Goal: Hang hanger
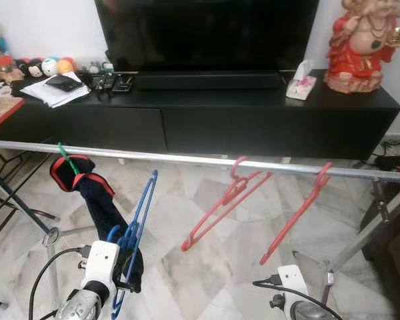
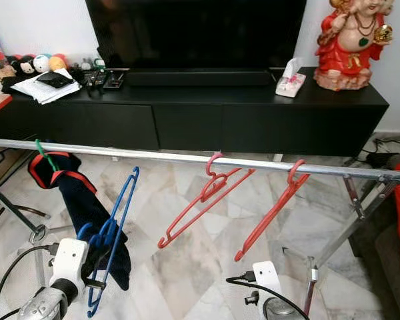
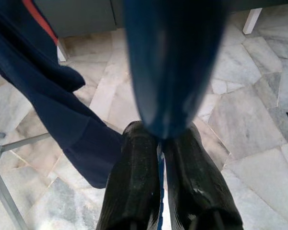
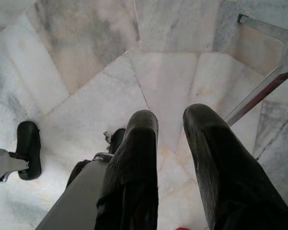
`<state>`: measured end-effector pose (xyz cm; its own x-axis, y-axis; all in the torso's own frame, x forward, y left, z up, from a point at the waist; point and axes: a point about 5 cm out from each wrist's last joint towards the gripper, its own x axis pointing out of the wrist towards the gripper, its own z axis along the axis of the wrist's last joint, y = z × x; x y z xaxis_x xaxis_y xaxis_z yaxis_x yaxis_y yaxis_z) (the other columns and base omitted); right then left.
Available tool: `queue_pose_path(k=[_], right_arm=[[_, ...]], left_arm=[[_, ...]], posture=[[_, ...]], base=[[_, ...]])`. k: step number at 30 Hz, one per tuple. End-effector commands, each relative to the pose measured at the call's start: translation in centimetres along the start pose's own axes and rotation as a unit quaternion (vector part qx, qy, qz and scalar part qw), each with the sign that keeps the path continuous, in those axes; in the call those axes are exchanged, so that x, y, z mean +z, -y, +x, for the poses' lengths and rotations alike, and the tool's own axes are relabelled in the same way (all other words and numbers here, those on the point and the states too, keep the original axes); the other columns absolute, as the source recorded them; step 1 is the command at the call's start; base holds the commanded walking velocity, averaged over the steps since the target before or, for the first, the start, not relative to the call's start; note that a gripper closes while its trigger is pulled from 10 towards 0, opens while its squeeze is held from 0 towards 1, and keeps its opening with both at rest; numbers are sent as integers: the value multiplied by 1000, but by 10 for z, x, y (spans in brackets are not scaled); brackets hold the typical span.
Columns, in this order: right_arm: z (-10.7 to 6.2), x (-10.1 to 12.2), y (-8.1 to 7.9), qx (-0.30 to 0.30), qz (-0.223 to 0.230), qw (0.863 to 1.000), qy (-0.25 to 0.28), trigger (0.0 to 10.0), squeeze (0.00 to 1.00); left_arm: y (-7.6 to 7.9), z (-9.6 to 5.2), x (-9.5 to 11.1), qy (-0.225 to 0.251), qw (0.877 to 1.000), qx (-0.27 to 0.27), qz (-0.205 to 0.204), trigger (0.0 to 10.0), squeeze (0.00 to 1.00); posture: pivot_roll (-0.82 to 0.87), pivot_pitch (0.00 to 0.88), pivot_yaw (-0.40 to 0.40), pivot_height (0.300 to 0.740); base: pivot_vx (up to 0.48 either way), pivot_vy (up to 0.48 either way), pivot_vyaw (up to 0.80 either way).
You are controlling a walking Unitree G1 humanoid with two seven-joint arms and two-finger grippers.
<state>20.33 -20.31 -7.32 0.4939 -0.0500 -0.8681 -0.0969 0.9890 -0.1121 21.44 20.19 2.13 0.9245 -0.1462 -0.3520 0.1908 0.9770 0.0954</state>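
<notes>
The blue hanger [image 1: 135, 230] hangs tilted below the metal rail [image 1: 200, 160], not on it, its top reaching up close under the bar and its lower end near the left arm's white wrist. The left hand [image 3: 159, 143] is clenched on it: in the left wrist view the two black fingers [image 3: 134, 182] press together with a thin blue edge pinched between them, and the hanger's blurred blue body looms just ahead. Just beside the hanger, to the robot's left, a dark navy garment [image 1: 97, 197] with red trim droops from a green hanger [image 1: 67, 159] hooked over the rail.

Farther along the rail to the right, two red hangers are hooked on it, both slanting: the first red hanger [image 1: 223, 203] near the middle, the second red hanger [image 1: 297, 213] nearer the rail's right end.

The right hand [image 4: 170, 129] hangs low over the marble floor [image 4: 86, 57], its fingers parted and gripping nothing, with a rack leg [image 4: 259, 93] near it.

Behind the rail stands a black TV cabinet [image 1: 207, 120] carrying a television [image 1: 207, 33], a tissue box [image 1: 300, 83], a red figurine [image 1: 360, 47], papers [image 1: 53, 90] and small toys [image 1: 43, 67].
</notes>
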Motion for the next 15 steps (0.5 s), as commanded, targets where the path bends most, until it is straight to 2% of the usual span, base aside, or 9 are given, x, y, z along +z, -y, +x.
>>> queue_pose_path(k=[1, 15], right_arm=[[0, 1, -1, 2, 2, 1000, 1, 10000, 0], [0, 2, -1, 4, -1, 1000, 0, 10000, 0]], left_arm=[[-2, 0, -1, -3, 1000, 7, -7, 10000, 0], [2, -1, 1, -2, 1000, -5, 1, 10000, 0]], posture=[[-68, 0, 34, 740], [-62, 0, 31, 740]], base=[[266, 0, 0], [272, 0, 0]])
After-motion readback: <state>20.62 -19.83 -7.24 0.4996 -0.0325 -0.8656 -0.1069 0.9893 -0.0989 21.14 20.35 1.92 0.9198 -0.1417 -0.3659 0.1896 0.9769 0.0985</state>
